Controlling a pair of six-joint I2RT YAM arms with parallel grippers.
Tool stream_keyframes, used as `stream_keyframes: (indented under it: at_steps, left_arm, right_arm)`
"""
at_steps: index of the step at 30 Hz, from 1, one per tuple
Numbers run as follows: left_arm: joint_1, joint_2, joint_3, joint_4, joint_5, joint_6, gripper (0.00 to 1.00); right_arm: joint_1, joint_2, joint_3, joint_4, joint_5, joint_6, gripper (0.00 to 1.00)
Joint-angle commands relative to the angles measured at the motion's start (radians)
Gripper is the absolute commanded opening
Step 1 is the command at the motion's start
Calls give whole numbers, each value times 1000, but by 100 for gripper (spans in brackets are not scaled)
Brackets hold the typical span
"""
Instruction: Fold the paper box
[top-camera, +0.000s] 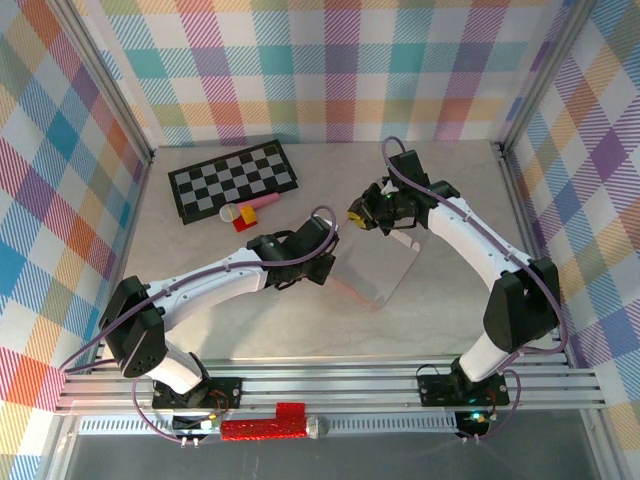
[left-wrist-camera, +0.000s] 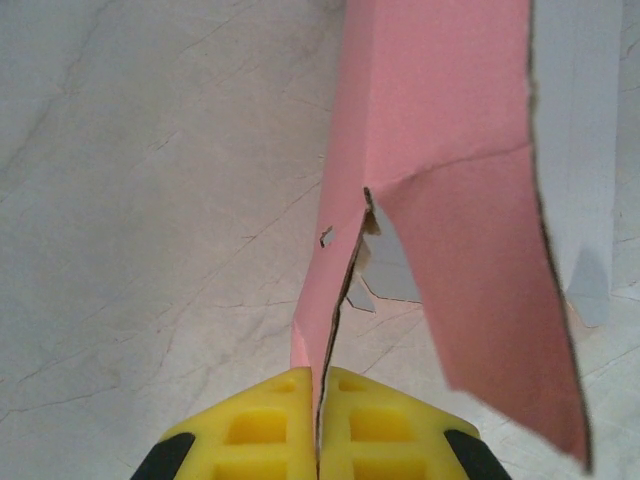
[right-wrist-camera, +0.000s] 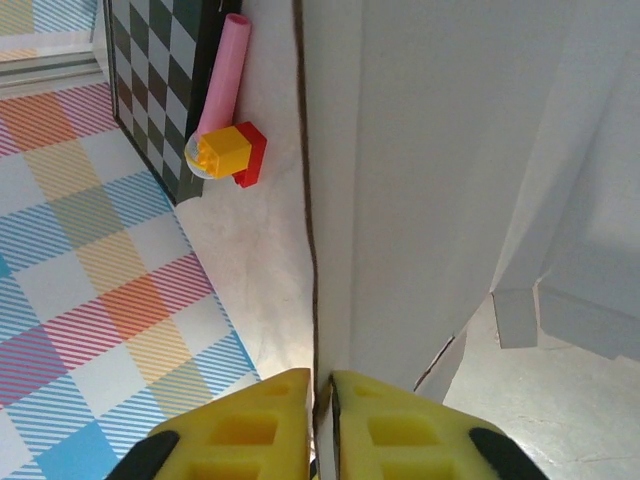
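thin matt card paper box (left-wrist-camera: 470, 300); smooth, stone-look matt table (left-wrist-camera: 150, 200).

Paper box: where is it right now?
In the top view the paper box is mid-table, pinched between the left gripper and the right gripper, with the checkerboard farther back on the left.

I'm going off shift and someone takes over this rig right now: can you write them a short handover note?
Left gripper: shut on a pink edge of the paper box.
Right gripper: shut on another edge, white face showing.
Box: one creased sheet, partly raised at mid-table between the arms, flaps loose.
Done: both grips on.
To do: fold walls and flaps into a box shape.
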Motion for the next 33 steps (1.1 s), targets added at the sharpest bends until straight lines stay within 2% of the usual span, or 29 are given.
stream_keyframes:
  at_steps: [1, 12, 19, 24, 33]
  left_arm:
    - [11, -3, 21, -9, 1, -6, 0]
    - [21, -6, 13, -12, 7, -8, 0]
    - [25, -2, 15, -16, 12, -8, 0]
    - [40, -14, -2, -17, 24, -19, 0]
    - [53, -20, -8, -23, 38, -19, 0]
  right_arm:
    - [-1, 17, 8, 22, 19, -17, 13]
    - [-1, 56, 27, 11, 36, -40, 14]
    - [-1, 44, 19, 22, 62, -35, 5]
    - [-1, 32, 5, 43, 63, -26, 21]
    - [-1, 24, 1, 72, 65, -18, 16]
